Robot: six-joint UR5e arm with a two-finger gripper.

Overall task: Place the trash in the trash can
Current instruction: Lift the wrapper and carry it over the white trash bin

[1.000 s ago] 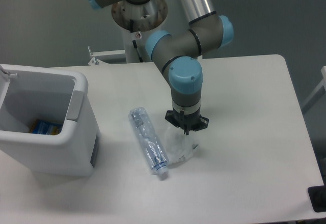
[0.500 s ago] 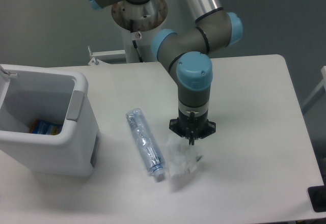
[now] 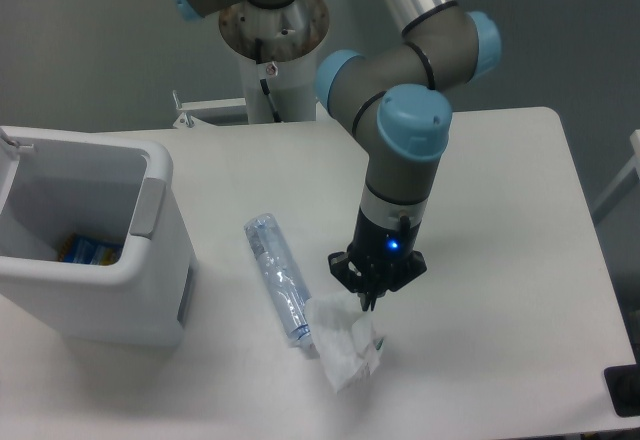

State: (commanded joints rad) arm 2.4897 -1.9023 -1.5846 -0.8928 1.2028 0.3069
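You will find no readable text, label, brand or number anywhere here: the crushed bottle (image 3: 278, 278) carries no legible print, and the blue-and-yellow item (image 3: 88, 251) inside the trash can (image 3: 150, 290) is too small to read.

The UR5e arm (image 3: 400, 150) is built of dark grey cylindrical joint housings closed by rounded light-blue end caps, with a polished silver tube link running up out of the top edge of the view. Its round metal base flange (image 3: 272, 20) is dull brown-grey with small bolt holes and sits on a white column. The wrist section is grey, ringed by a paler band, and narrows into a black gripper (image 3: 371, 298) with a flared, star-like black collar. A small blue light glows on that black part.
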